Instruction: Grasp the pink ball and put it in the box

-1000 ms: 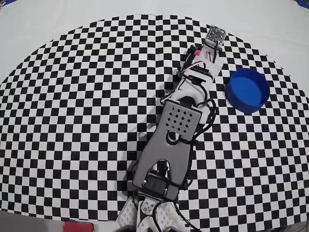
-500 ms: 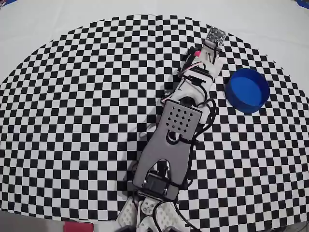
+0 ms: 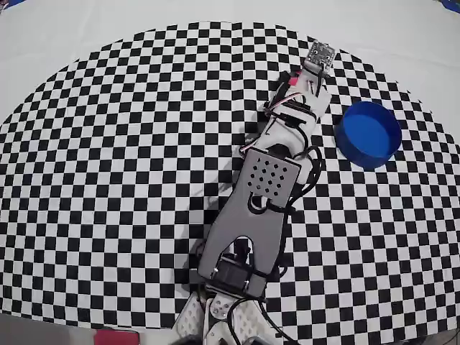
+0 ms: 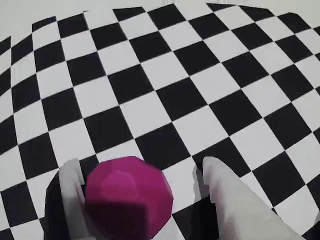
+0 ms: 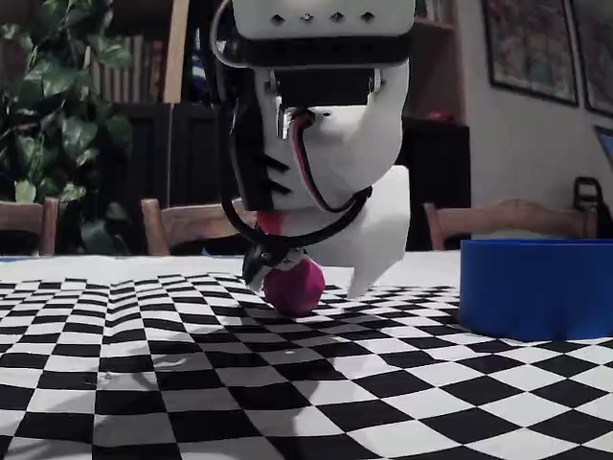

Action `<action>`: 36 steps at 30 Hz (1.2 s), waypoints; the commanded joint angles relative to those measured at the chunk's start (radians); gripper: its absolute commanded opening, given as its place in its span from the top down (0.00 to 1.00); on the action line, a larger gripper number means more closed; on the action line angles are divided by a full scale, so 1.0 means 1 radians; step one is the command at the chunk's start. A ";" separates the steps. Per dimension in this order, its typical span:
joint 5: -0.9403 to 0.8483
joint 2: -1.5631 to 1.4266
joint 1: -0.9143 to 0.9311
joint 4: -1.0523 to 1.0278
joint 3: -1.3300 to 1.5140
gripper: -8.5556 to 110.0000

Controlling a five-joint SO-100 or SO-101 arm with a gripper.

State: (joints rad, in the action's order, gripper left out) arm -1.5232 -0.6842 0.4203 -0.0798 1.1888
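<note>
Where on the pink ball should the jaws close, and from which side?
Across the widest middle of the pink ball, coming from above. It is round and rests on the checkered table, so only opposite sides give purchase; the gripper already straddles it.

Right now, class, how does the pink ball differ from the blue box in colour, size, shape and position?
The pink ball is magenta; the box is bright blue. The ball is small and faceted-round, while the box is a much wider, low-walled round container. The ball sits between the fingers of the pincer, whereas the box stands apart, free of the arm. Both rest on the checkered table.
</note>
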 commanded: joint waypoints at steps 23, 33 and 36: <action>0.006 0.011 -0.025 -0.002 -0.066 0.70; 0.006 0.012 -0.026 -0.002 -0.069 0.70; 0.006 0.012 -0.025 -0.002 -0.071 0.70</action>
State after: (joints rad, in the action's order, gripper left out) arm -1.5232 -0.6673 0.3927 -0.0798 1.1873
